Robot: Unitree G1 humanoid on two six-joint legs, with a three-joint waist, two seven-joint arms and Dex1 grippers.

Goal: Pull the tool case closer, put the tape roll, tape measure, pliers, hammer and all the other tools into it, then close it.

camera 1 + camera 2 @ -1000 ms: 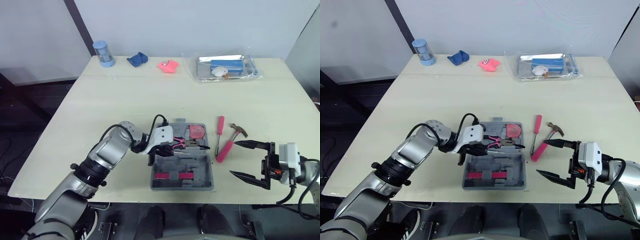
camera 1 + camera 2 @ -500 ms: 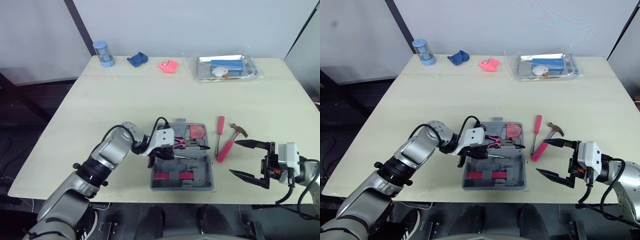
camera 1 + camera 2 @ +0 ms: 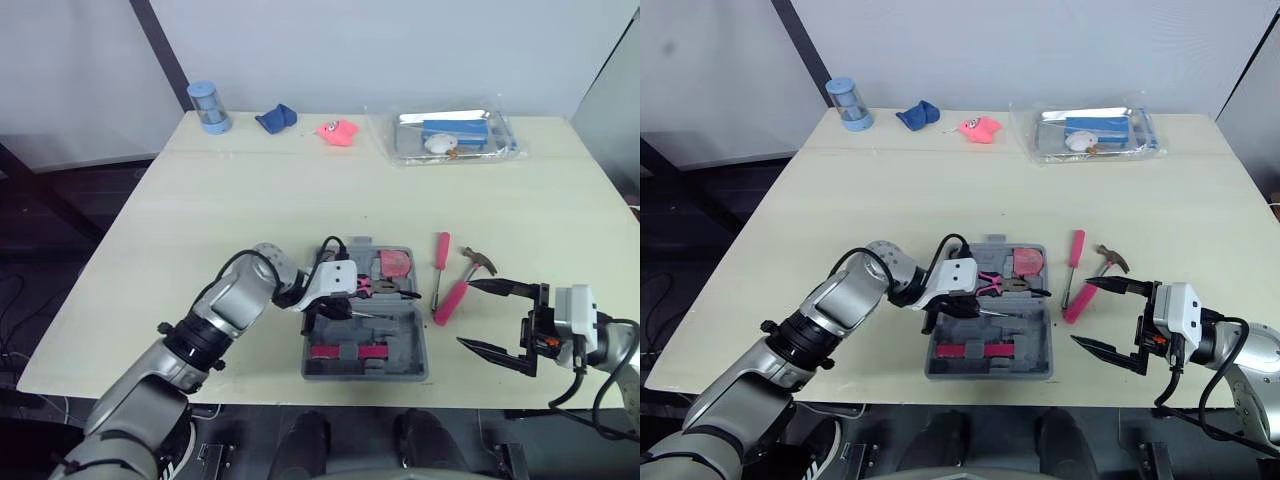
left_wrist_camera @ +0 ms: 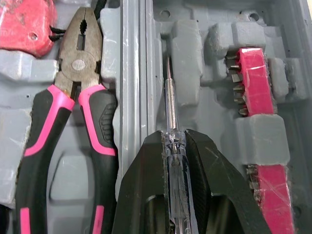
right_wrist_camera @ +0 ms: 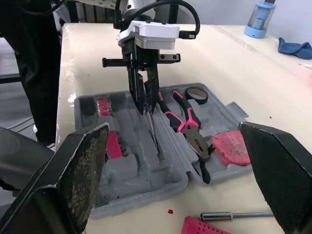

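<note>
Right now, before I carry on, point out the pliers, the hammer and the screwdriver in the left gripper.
pliers (image 4: 80, 62), left wrist view, on the pivot joint.
hammer (image 3: 450, 300), left eye view, on the pink handle.
screwdriver (image 4: 169, 105), left wrist view, on the metal shaft.

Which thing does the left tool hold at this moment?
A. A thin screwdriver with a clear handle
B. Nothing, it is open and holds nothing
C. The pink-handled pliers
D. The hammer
A: the left tool is shut on the clear-handled screwdriver over the open tool case, while the pliers lie in the case and the hammer lies on the table.
</note>
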